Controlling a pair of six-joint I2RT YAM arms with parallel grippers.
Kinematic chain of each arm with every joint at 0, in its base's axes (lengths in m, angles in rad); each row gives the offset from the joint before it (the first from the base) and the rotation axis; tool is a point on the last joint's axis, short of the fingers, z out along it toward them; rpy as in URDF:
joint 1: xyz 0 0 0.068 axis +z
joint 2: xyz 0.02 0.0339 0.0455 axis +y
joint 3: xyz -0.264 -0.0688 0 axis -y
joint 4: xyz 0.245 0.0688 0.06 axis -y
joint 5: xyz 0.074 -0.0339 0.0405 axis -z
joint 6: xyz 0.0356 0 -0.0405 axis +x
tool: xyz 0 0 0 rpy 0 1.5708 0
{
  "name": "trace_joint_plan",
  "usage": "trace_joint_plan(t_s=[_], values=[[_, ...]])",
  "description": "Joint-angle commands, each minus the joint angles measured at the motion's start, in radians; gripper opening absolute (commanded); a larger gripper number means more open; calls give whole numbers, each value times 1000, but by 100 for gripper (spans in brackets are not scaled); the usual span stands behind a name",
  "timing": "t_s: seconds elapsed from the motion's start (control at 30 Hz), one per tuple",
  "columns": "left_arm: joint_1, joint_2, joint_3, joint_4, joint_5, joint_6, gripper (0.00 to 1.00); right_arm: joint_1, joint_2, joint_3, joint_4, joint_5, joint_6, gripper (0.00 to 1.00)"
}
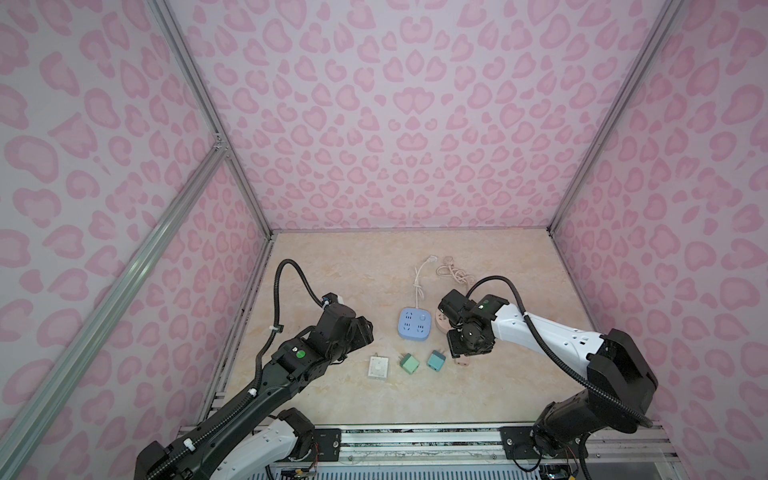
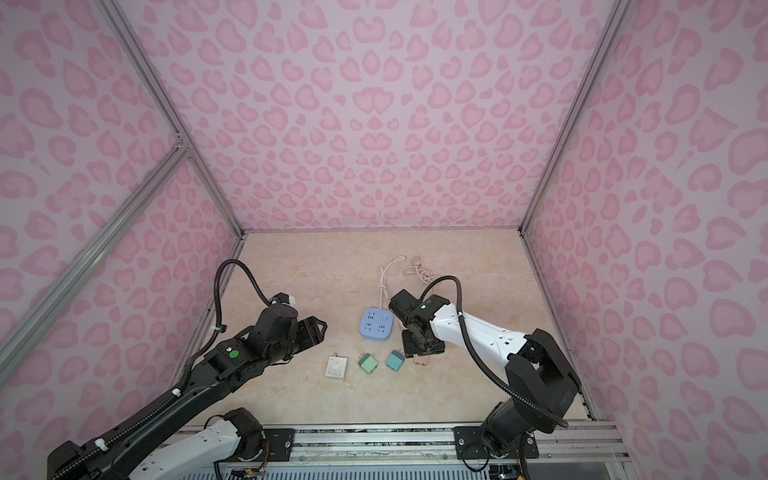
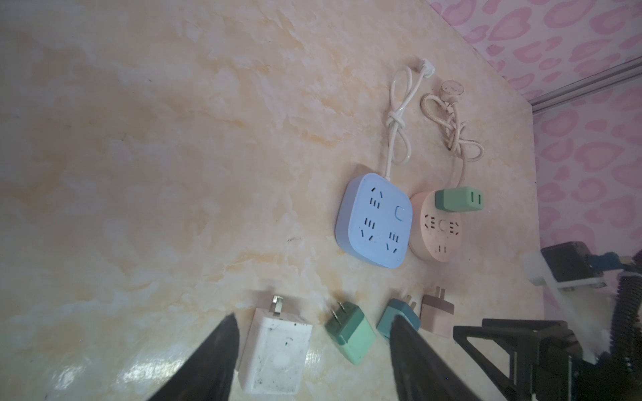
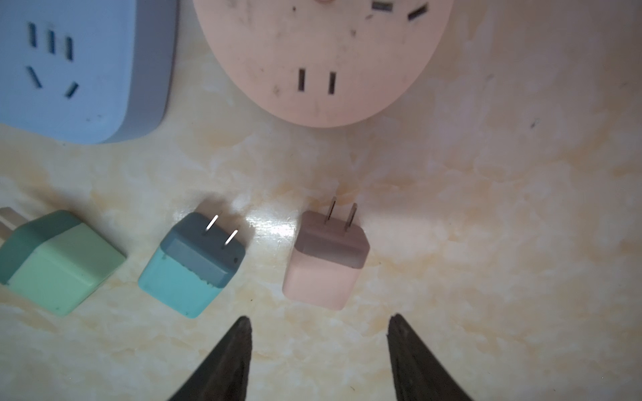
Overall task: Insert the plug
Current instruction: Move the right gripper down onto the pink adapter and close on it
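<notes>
On the beige marble-patterned tabletop (image 1: pixel 332 266), a blue square power strip (image 1: pixel 414 328) is seen lying just beside a pink round power strip (image 3: pixel 436 229). A dark green block plug (image 3: pixel 458 199) is seen standing on the cord side of the pink round power strip, seemingly plugged in. Nearer the robot, four loose plugs are laid in a row on their sides: a white square adapter (image 1: pixel 378 367), a light green two-pin plug (image 1: pixel 409 363), a teal two-pin plug (image 1: pixel 436 360) and a pink two-pin plug (image 4: pixel 326 260). The right fingers (image 4: pixel 222 361) are held apart with nothing between them, just short of the pink two-pin plug. The left fingers (image 3: pixel 208 364) are likewise spread and empty, near the white square adapter.
</notes>
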Motion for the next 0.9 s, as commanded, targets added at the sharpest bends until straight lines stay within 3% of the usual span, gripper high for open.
trace_joint_plan(t_s=[0.0,0.37,0.87], values=[[-1,2,10,24,3,5,71,-3,23,1,1,6,30,59],[-5,-1,18,21,11,-4,71,-42,-43,-119,108,-36,71,58],[-7,-1,5,25,1,-9,71,-36,-2,-171,195,-47,107,56]])
